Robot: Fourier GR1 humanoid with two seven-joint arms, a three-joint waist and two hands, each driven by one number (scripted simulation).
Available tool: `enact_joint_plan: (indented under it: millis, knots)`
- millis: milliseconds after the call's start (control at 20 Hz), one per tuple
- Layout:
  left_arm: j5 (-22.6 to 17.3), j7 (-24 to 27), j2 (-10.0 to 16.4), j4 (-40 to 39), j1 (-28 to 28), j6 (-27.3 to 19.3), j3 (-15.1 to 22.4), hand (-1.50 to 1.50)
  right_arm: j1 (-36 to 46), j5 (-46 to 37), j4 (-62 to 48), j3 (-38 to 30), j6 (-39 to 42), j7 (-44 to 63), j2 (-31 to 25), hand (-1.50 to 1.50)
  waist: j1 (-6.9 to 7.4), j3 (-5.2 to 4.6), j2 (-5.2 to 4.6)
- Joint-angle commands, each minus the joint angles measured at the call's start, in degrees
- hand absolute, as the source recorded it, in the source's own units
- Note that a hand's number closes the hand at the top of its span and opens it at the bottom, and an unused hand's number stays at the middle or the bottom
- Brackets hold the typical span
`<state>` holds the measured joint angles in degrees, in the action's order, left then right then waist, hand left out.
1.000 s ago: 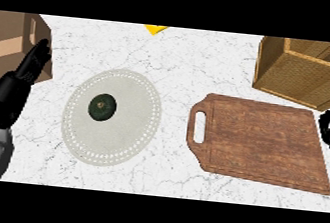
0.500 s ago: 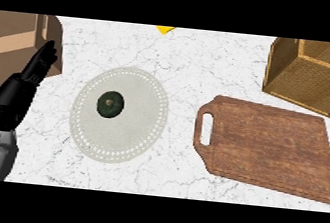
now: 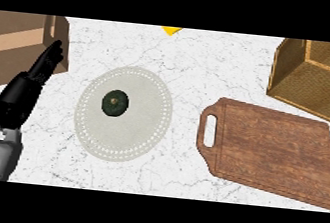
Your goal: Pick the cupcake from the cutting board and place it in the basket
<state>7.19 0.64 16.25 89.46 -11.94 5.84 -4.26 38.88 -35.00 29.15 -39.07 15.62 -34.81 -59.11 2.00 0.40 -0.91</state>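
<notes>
Open strip of marble counter (image 3: pixel 194 71) between placemat (image 3: pixel 142 134) and cutting board (image 3: pixel 275 154), wicker basket (image 3: pixel 312 82) rising just beyond the board's far corner, cardboard box (image 3: pixel 15 49) and left hand (image 3: pixel 23 92) flanking the placemat's left.

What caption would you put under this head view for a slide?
Left hand open beside a placemat with a dark green item on it; wooden cutting board to the right, wicker basket beyond it.

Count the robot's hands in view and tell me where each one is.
1. The left hand is at the view's left edge, fingers straight and pointing up, beside the brown box. The right hand does not show in this view.
</notes>
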Motion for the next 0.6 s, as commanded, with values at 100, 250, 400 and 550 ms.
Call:
enact_joint_plan:
  millis: [100,250,400,550]
  knots:
    - [-0.1,2.2,0.1,-1.6,-0.2,0.6,-0.3,0.00,9.8,1.8,-5.7,0.8,9.7,-2.9,-6.2,1.50,1.01,-0.24,-0.10]
    - [0.3,-0.9,0.2,-0.6,-2.7,0.2,-0.3,0.00,17.0,1.6,-6.6,2.7,14.0,2.0,-6.8,1.50,1.00,-0.31,0.12]
    - [0.7,-3.1,-0.9,1.2,-2.1,0.5,1.5,0.00,23.8,-0.5,-5.2,6.7,15.4,7.8,-4.5,1.50,1.24,-0.40,0.32]
    - [0.2,-2.1,-1.0,0.8,-2.0,0.4,0.6,0.00,28.1,-1.9,-4.6,9.7,17.0,11.1,-2.0,1.50,0.68,-0.44,0.40]
